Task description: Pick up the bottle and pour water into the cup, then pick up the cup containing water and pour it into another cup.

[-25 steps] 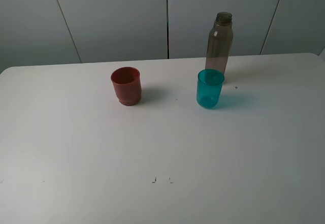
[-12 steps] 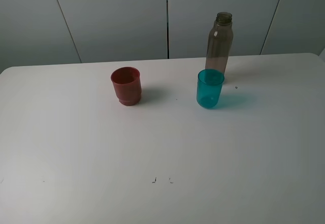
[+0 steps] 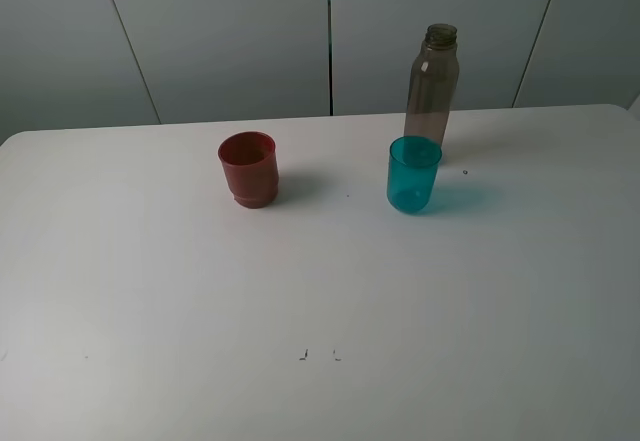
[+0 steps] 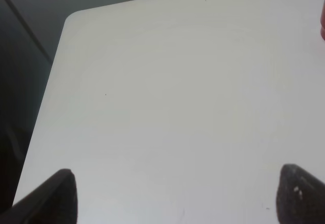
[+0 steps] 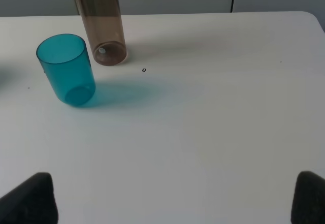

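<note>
1. Nothing has shifted over the last second: bottle (image 3: 432,91), cup (image 3: 413,174) and red cup (image 3: 248,168) stand as before, so the task has not begun.
2. The bottle stands near the table's (image 3: 320,291) far edge, right of centre; the cup is just in front of it.
3. Left gripper (image 4: 172,193) and right gripper (image 5: 172,196) are both spread wide, holding nothing.

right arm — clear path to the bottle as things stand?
Probably yes. In the right wrist view the bottle stands upright ahead of the open right gripper, with bare table between. The teal cup stands beside the bottle, so clearance there is tight.
</note>
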